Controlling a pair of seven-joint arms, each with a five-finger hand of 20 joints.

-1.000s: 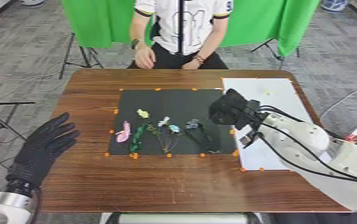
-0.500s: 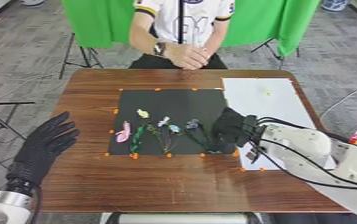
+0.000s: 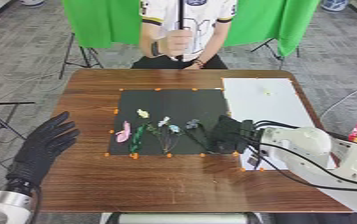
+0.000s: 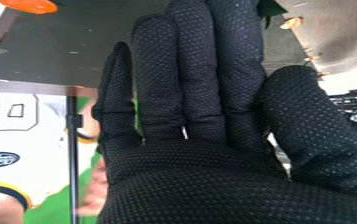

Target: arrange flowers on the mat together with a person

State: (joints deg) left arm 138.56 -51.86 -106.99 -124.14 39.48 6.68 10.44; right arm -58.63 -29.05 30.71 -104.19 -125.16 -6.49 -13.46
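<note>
Right hand [image 3: 228,134], bent fingers together, is partly over the mat [image 3: 170,103]; left hand [image 3: 38,150] is spread

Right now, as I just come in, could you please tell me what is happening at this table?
The robot seems to be arranging flowers on the dark mat, where they lie roughly in a row. Its right hand, fingers bent, is at the mat's right edge, close to the rightmost stems; I cannot tell if it touches them. The left hand is open to the left of the mat, handling nothing.
</note>
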